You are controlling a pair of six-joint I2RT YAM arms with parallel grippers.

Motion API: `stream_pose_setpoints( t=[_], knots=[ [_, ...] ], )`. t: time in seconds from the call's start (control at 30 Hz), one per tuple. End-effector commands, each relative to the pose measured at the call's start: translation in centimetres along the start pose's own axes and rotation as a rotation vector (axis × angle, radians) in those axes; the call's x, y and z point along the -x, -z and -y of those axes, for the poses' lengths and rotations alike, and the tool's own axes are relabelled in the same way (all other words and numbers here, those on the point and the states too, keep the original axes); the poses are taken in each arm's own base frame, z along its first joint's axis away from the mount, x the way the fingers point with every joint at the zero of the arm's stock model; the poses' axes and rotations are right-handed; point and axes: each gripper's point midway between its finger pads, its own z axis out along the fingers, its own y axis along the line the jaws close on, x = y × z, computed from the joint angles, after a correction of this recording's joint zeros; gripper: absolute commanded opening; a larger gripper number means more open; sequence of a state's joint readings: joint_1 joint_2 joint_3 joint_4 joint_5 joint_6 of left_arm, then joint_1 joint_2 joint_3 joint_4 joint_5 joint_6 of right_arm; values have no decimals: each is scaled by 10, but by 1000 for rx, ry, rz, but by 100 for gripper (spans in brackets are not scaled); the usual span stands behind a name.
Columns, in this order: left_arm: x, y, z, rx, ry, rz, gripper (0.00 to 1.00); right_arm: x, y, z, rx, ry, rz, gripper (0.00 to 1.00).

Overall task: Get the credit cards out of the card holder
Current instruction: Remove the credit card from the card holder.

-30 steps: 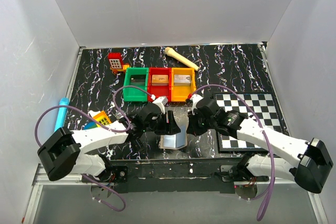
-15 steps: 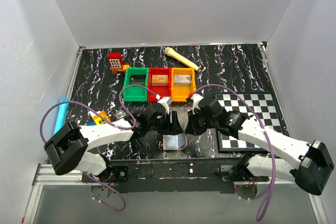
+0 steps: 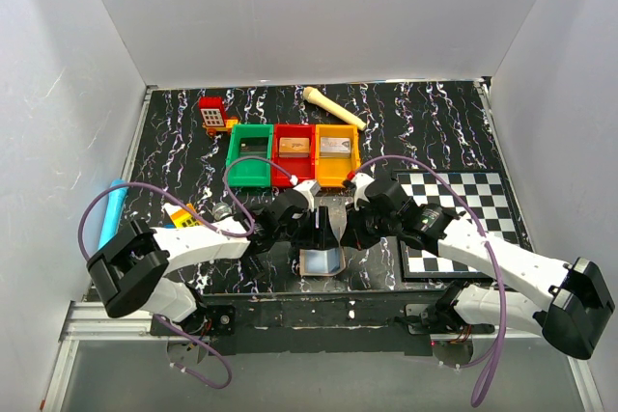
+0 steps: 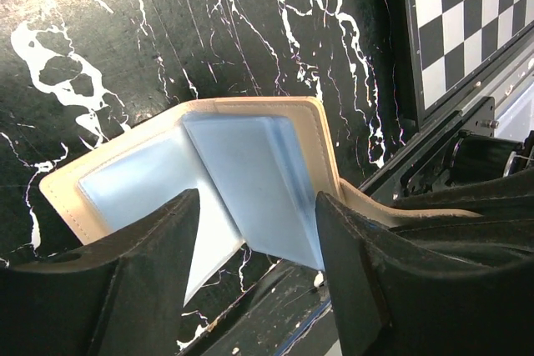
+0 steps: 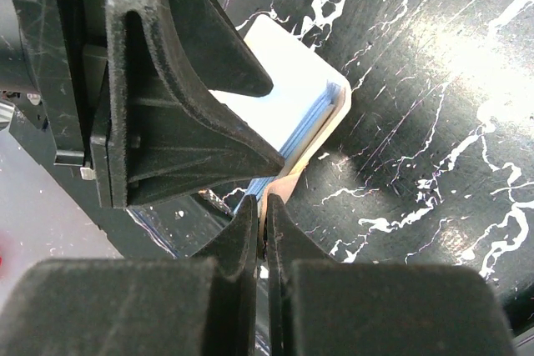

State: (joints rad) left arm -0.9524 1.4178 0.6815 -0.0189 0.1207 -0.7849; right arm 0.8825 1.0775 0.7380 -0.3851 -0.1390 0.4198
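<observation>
The card holder [image 3: 321,260] lies open near the table's front edge, with a tan rim and pale blue-grey lining. One half lies flat and the other flap stands up. In the left wrist view the holder [image 4: 242,177] fills the middle, and my left gripper [image 4: 254,239] is open, a finger on each side of the raised blue pocket without closing on it. My right gripper [image 5: 265,206] is shut on the tan edge of the raised flap [image 5: 279,185]. Thin blue card edges [image 5: 313,127] show in the pocket. In the top view the left gripper [image 3: 315,229] and right gripper [image 3: 337,228] meet over the holder.
Green [image 3: 251,153], red [image 3: 294,151] and orange [image 3: 334,151] bins holding small blocks stand just behind the grippers. A chequered board [image 3: 473,200] lies to the right under my right arm. A bone-shaped toy [image 3: 333,106], a red toy [image 3: 211,115] and a blue tube [image 3: 113,207] lie further off.
My left gripper has stayed over the card holder, and straddles the raised flap. The right gripper has drawn the flap more upright.
</observation>
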Motion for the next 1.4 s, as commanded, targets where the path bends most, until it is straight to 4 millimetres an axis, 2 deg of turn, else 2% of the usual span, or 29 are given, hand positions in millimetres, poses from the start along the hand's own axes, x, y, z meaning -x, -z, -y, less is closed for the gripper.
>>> stream_pose_setpoints(
  t=[0.0,0.1,0.23,0.4,0.8,1.03,1.2,1.37],
  knots=[
    [11,10,10,-25,-22,48,61,8,2,-4,27,-4,38,1],
    [14,15,12,-31,-18,68,64,6,2,-2,25,-3,36,1],
    [14,17,9,-25,-10,81,61,7,3,-1,23,-5,39,1],
    [9,11,5,-7,-11,54,54,7,4,-3,28,-5,37,1],
    [5,0,10,1,-42,12,51,9,5,-9,55,-8,33,1],
    [5,-2,12,4,-51,8,51,9,5,-10,58,-9,35,1],
    [6,-1,15,-3,-56,16,58,10,5,-10,57,-8,33,1],
    [5,-2,16,1,-64,12,59,11,4,-10,59,-6,34,1]
  ],
)
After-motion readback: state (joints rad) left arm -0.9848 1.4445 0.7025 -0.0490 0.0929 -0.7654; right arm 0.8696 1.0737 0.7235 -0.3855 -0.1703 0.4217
